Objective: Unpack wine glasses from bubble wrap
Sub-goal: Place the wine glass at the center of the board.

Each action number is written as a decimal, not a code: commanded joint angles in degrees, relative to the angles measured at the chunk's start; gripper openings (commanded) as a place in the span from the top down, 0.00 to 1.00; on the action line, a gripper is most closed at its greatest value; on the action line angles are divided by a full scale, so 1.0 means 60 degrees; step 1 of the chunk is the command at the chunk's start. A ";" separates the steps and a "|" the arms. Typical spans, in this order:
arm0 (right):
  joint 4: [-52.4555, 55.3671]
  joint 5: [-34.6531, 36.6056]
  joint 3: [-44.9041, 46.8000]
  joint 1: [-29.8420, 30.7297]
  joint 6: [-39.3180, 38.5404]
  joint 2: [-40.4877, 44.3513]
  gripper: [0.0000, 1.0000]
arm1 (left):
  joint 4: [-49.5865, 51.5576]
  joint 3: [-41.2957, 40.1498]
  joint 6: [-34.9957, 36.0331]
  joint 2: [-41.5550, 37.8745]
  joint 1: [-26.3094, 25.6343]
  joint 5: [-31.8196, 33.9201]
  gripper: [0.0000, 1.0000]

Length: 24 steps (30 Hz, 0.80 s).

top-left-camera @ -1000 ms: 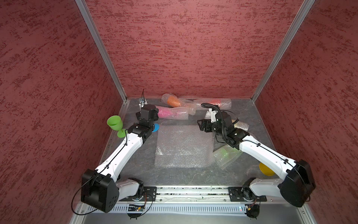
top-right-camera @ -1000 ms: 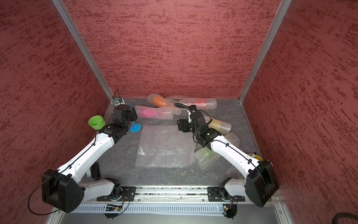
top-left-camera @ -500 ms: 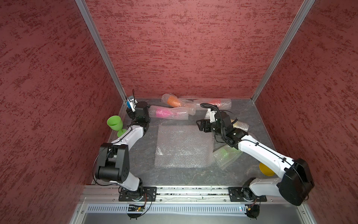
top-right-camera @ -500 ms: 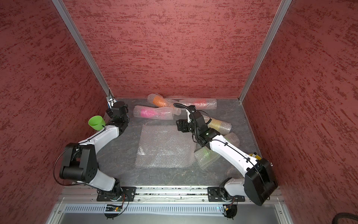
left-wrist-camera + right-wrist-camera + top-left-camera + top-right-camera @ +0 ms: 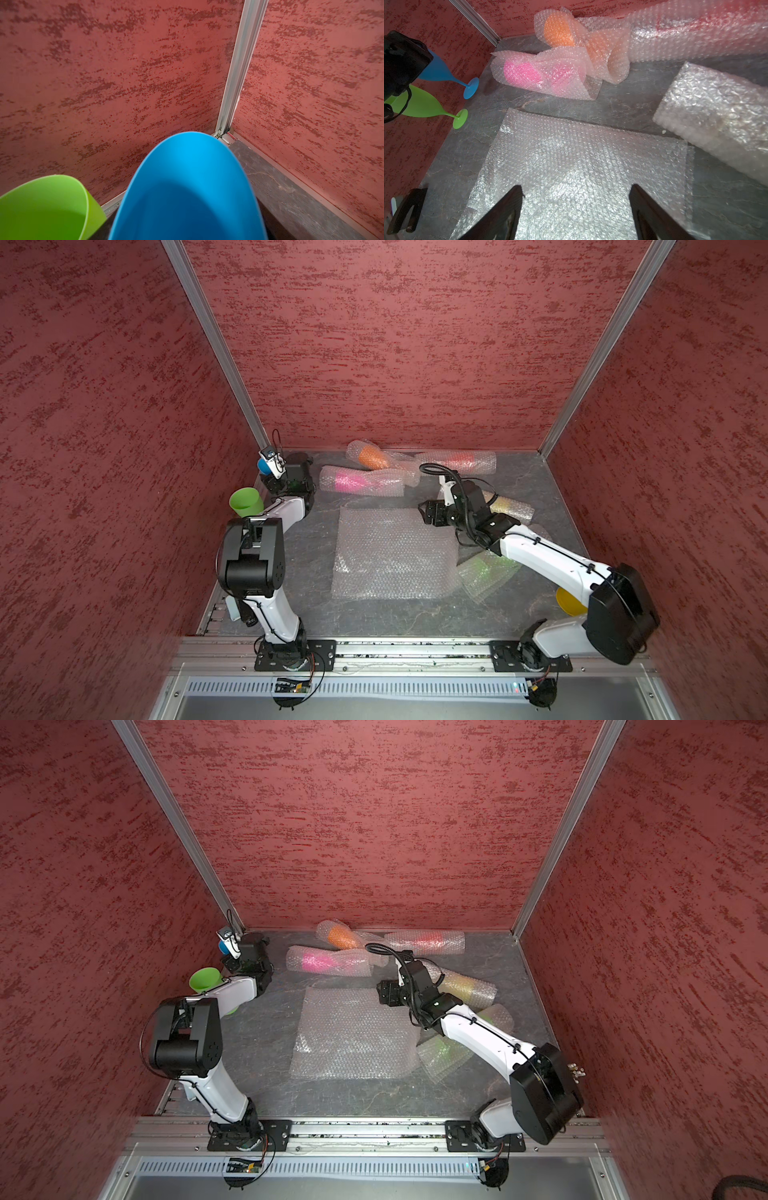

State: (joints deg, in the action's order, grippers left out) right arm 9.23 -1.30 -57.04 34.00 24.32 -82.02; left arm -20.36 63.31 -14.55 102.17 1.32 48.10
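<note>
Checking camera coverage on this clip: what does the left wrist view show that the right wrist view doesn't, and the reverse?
Only the left wrist view: a look into the open bowls of the blue goblet and green goblet.
Only the right wrist view: both goblets' stems and feet, the pink-filled bubble wrap roll, the orange-filled roll, the flat bubble wrap sheet, and the right tool, open above that sheet.
Both: the two goblets side by side near the corner post, red walls, grey tabletop.

Left arm, right arm: white link shells, black joint housings, black external cables; black base plates, silver rail.
</note>
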 commanded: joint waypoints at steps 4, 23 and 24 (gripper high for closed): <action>-0.0016 -0.0034 -0.0349 -0.0042 -0.0061 -0.0158 0.17 | 0.0291 0.0566 -0.0650 0.0370 0.0213 0.0271 0.25; 0.0160 0.0055 -0.0557 -0.0056 -0.0112 -0.0483 0.17 | 0.1302 0.1301 -0.1006 0.0904 0.0328 0.0528 0.16; 0.0174 0.0070 -0.0558 -0.0063 -0.0123 -0.0479 0.17 | 0.1348 0.1353 -0.0983 0.0932 0.0307 0.0522 0.16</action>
State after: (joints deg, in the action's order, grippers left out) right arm 9.72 -1.28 -58.41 33.95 24.16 -84.99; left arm -14.24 69.67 -19.77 105.89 2.90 50.06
